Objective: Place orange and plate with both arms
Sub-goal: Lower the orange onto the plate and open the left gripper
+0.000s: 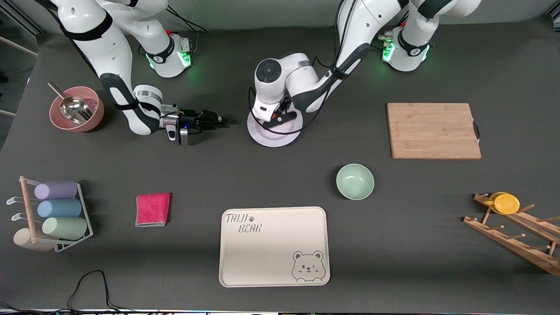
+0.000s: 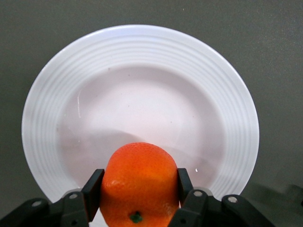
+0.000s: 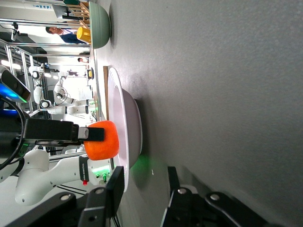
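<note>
dark grey table (image 1: 437,218) | plate (image 1: 273,133) on it | green base lights

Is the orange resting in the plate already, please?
No: the left gripper holds the orange above the plate.

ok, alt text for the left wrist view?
The left claw is shut on the orange, held just above the plate, which fills most of the view and lies on the dark table. One black finger presses each side of the fruit.
</note>
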`<state>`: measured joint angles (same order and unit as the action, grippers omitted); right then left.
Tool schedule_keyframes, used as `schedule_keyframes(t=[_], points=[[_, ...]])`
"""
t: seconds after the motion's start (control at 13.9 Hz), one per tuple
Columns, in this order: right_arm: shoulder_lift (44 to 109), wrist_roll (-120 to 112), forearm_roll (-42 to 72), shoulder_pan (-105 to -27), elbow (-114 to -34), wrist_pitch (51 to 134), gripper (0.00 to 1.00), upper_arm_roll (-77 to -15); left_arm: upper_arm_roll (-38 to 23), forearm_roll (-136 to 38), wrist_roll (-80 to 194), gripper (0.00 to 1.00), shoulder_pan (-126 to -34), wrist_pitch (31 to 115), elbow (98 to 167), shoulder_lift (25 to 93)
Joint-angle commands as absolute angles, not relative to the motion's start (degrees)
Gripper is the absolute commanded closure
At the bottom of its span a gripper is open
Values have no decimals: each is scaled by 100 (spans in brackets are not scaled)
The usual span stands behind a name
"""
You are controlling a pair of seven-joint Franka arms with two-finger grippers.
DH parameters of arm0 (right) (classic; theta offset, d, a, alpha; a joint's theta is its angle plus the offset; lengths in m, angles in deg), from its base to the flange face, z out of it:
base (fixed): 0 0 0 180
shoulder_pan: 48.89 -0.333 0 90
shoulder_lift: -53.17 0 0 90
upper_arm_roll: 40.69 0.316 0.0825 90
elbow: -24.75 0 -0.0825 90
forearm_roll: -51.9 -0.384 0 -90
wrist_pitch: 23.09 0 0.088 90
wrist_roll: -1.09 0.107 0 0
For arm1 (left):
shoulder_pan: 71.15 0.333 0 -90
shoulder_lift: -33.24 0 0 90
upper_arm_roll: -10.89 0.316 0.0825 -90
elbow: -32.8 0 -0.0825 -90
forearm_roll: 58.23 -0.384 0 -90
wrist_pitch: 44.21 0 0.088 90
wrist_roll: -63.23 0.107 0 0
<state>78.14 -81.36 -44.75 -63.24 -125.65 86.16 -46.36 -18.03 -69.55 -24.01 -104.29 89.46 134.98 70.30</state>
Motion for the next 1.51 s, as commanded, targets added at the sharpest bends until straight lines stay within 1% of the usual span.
schedule_keyframes(t=[0.0, 0.07, 0.14, 0.29, 0.36, 0.72, 0.86, 1.01, 1.08, 1.15, 1.3, 1.44], points=[[7927, -8355, -4618, -6339, -12484, 8572, 56, -4623, -1688, -7071, -2571, 100, -10525, 9052, 13493, 7025], [7927, -8355, -4618, -6339, -12475, 8572, 56, -4623, -1680, -7071, -2571, 71, -10516, 9052, 13493, 7033], [7927, -8355, -4618, -6348, -12475, 8572, 56, -4623, -1671, -7071, -2562, 64, -10516, 9052, 13493, 7033], [7927, -8346, -4618, -6348, -12475, 8572, 56, -4623, -1662, -7080, -2562, 25, -10525, 9052, 13493, 7033], [7936, -8346, -4618, -6348, -12475, 8572, 56, -4614, -1662, -7071, -2562, 0, -10525, 9052, 13485, 7033], [7936, -8346, -4627, -6357, -12458, 8572, 56, -4597, -1662, -7071, -2571, 0, -10472, 9026, 13467, 6998], [7944, -8355, -4854, -6418, -12458, 8581, 56, -4579, -1627, -7071, -2571, 0, -10420, 8895, 13441, 6902], [7980, -8355, -5126, -6637, -12388, 8581, 56, -4579, -1574, -7062, -2475, 0, -10148, 8423, 13397, 6543], [8023, -8355, -5267, -6769, -12361, 8581, 56, -4570, -1574, -7071, -2300, 4, -9999, 8115, 13379, 6315], [8058, -8355, -5425, -6874, -12318, 8581, 56, -4570, -1565, -7071, -1985, 5, -9884, 7833, 13336, 6052], [8076, -8346, -5751, -7111, -12273, 8590, 56, -4570, -1556, -7010, -1414, 1, -9333, 7262, 13256, 5542], [8173, -8355, -5988, -7296, -12177, 8590, 56, -4562, -1548, -6949, -519, 0, -8848, 6830, 13230, 5137]])
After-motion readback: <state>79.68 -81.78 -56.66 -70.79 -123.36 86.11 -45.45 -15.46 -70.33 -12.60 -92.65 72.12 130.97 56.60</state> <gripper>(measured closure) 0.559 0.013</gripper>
